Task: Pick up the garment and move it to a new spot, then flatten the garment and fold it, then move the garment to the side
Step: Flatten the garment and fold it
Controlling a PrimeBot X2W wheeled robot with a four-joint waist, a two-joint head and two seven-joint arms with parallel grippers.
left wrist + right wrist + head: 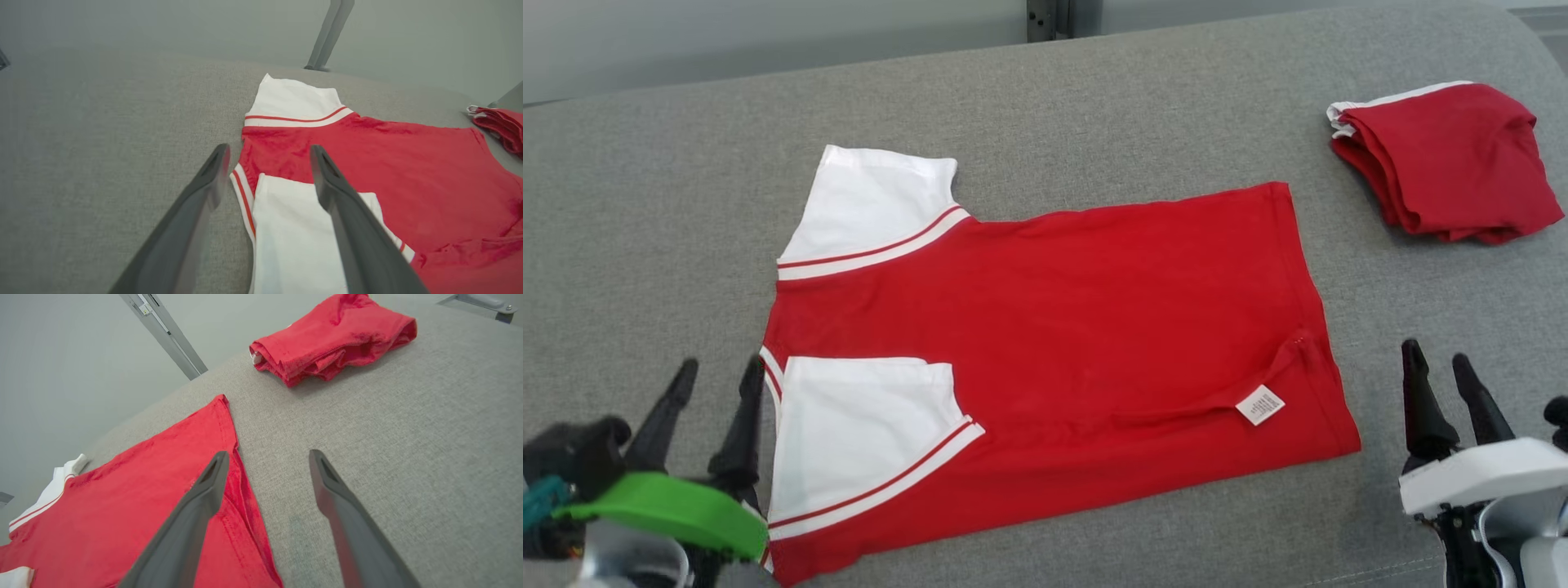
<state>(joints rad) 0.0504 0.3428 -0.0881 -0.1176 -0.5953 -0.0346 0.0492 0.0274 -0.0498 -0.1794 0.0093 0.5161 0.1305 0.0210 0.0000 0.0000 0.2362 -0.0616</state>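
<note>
red white-sleeved cotton t-shirt (pixel 1078 327) lies spread on a grey woven surface (pixel 1094 106), pale wall (pixel 768 33) behind. left gripper (pixel 723 367) and right gripper (pixel 1435 354) gape wide, empty.

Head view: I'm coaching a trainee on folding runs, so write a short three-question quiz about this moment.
1. True or false: the near white sleeve lies folded over onto the red shirt.
2. The folded red bundle lies: A on the shirt; B apart from it, at the far right; C tucked under the shirt.
3. Fill in: the left claw and the right claw both stand ___, holding nothing.
Key: 1 true; 2 B; 3 open.
</note>
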